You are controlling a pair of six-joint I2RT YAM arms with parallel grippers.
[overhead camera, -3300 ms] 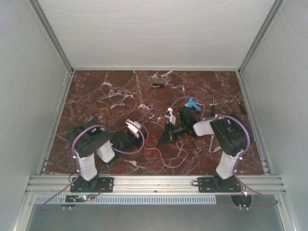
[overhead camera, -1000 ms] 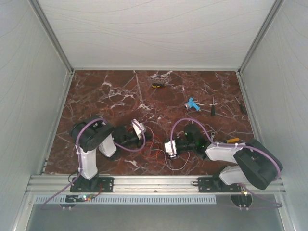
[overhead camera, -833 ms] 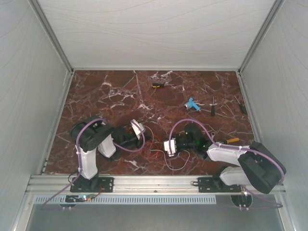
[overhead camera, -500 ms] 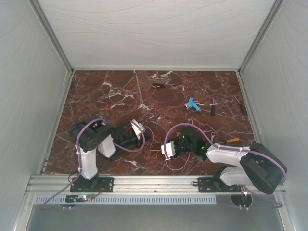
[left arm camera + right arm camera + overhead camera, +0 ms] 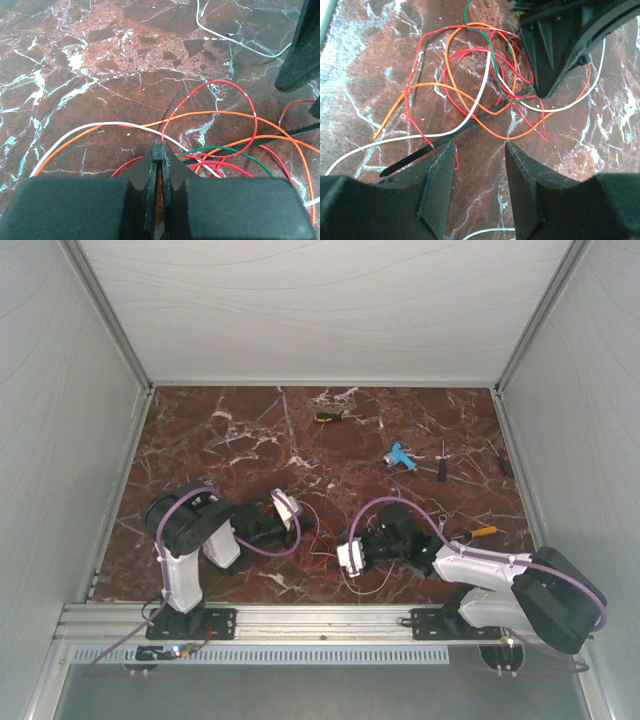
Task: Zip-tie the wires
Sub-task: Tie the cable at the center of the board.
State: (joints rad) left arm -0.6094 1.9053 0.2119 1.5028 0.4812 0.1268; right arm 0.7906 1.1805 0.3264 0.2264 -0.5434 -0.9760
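Note:
The wires are a loose tangle of red, orange, white and green strands on the marble between the two arms, also seen in the left wrist view and the right wrist view. A black zip tie lies slanting across the wires. One end of it reaches my left gripper. My left gripper is shut, with a small black piece of the tie pinched at its tips. My right gripper hovers open just short of the tangle. Nothing is between its fingers, and the tie's free end passes its left fingertip.
At the back right lie a blue tool and two screwdrivers. A small yellow-and-black item lies at the back centre. An orange-handled tool rests beside the right arm. White walls enclose the table on three sides.
The right arm has turned its gripper but barely shifted it, close to the tangle; its jaws have opened partway. The left arm has barely moved.

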